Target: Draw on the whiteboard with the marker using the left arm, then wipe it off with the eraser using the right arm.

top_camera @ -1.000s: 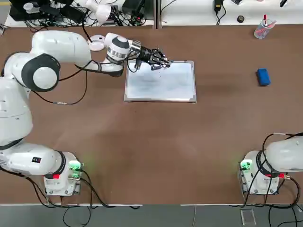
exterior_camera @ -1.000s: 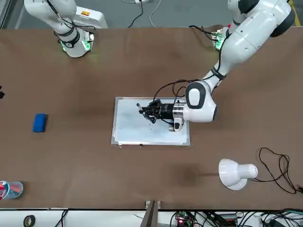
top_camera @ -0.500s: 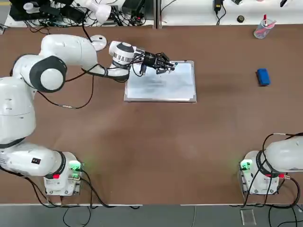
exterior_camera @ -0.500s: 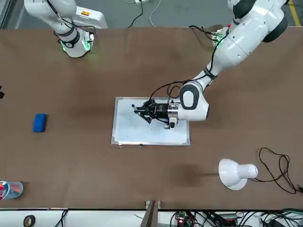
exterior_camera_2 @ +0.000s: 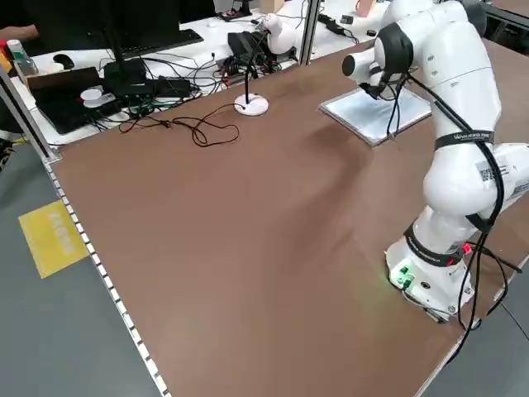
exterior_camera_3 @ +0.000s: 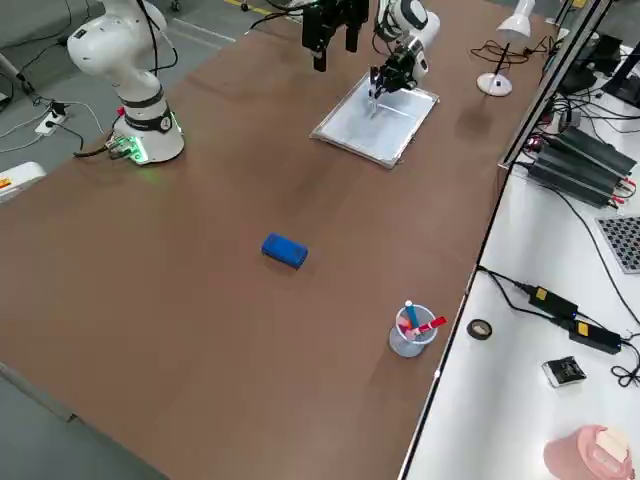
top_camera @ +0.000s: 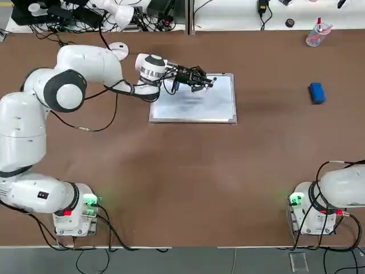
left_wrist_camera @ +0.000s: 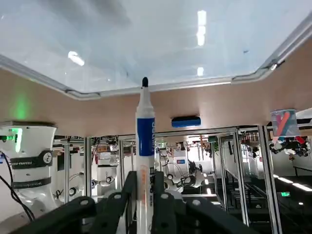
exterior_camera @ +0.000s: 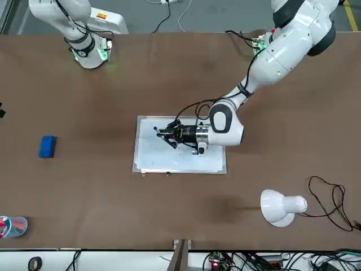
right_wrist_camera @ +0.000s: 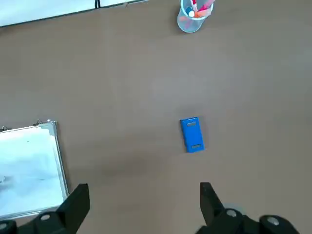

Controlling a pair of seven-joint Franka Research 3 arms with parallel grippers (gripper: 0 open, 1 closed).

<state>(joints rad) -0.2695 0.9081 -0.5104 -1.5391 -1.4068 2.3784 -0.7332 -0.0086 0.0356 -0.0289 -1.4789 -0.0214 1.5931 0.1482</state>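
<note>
The left gripper [top_camera: 206, 83] has slid further along the whiteboard [top_camera: 214, 105], clamped on the marker [left_wrist_camera: 145, 141]. That slim white pen, blue-banded and dark-tipped, hangs over the glossy, silver-framed board. The right gripper [right_wrist_camera: 141, 204] hangs parked, fingers apart.

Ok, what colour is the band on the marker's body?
Blue, on the marker's white body, with a dark tip; the left wrist view shows it best.

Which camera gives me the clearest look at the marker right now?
The left wrist view: the marker fills the centre, clamped in the left tool, its dark tip towards the whiteboard. In the top, front and right side views it is a sliver largely hidden by the tool. The left side and right wrist views do not show it.
</note>
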